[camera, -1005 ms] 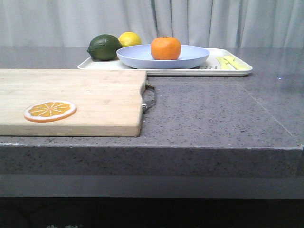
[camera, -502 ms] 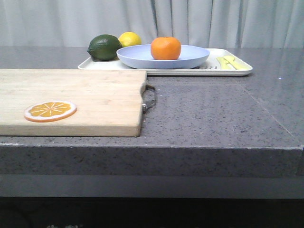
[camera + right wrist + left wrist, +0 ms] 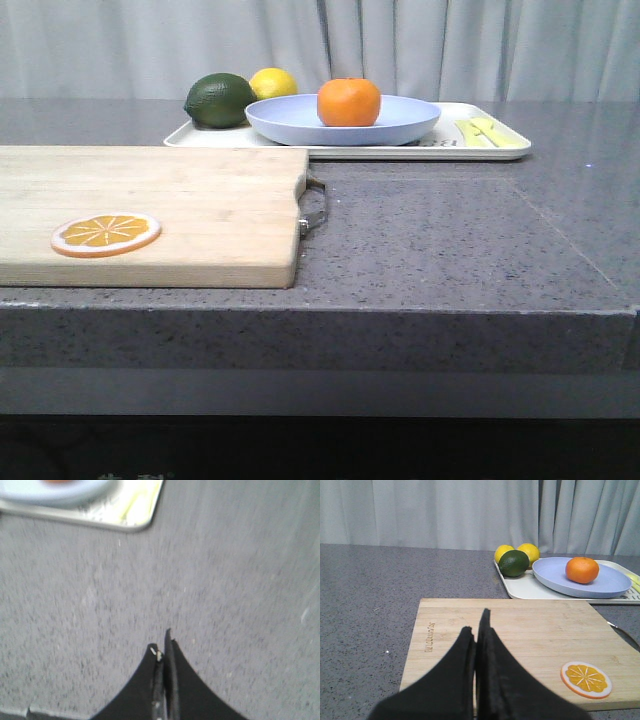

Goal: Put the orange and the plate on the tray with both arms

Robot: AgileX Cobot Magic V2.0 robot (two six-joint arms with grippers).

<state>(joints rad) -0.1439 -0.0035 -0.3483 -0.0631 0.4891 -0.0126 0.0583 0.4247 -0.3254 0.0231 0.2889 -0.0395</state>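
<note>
The left claw [image 3: 479, 630] is pressed together, empty, over the one board [image 3: 520, 640]. The right claw [image 3: 162, 647] is likewise together, over bare counter [image 3: 225, 580]. One orange [image 3: 349, 101] sits in the one plate [image 3: 400, 120], which rests on the tray [image 3: 440, 148]. Behind it: two lemons [image 3: 528, 552], one avocado [image 3: 220, 99]. One orange slice [image 3: 106, 233] lies on the board.

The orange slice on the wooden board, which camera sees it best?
The left wrist view shows the orange slice best: it looks down on it, so its segments and white rim are plain. The front view sees the slice low and flattened on the cutting board. The right wrist view misses it.
</note>
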